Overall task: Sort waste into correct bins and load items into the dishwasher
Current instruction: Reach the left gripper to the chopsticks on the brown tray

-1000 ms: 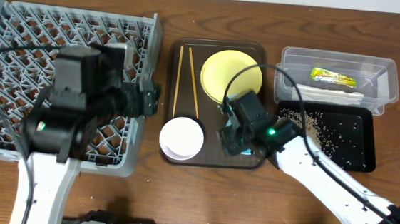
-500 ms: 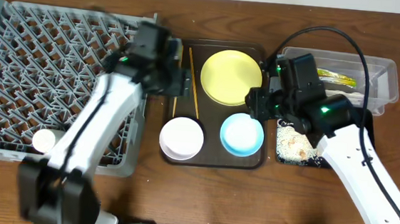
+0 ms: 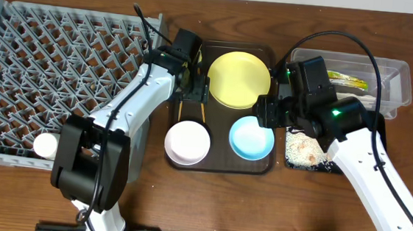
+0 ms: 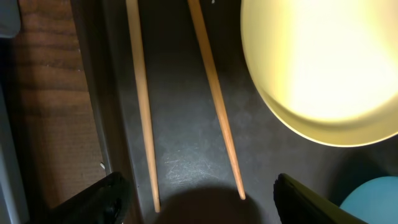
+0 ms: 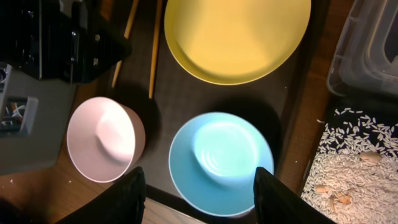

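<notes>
Overhead, the grey dish rack (image 3: 48, 59) fills the left of the table, with a small white round object (image 3: 44, 145) at its near edge. The left arm reaches past the rack's right side to the brown serving tray (image 3: 217, 166), where the left gripper (image 3: 193, 92) hangs over the pair of chopsticks (image 3: 180, 110). In the left wrist view its jaws stand apart. Both sticks' near ends lie between the fingers (image 4: 99, 199), and nothing is clamped.

On the serving tray, the white bowl (image 3: 187, 142) sits front left, the yellow plate (image 3: 239, 79) at the back, and the light-blue bowl (image 3: 251, 139) front right. The right gripper (image 3: 267, 110) hovers at the light-blue bowl's back edge, jaws apart and empty.

Further right, the black tray (image 3: 381, 129) holds rice-like crumbs (image 3: 306, 149). Behind it, the clear tub (image 3: 398, 79) holds the green-yellow wrapper (image 3: 346, 81).
</notes>
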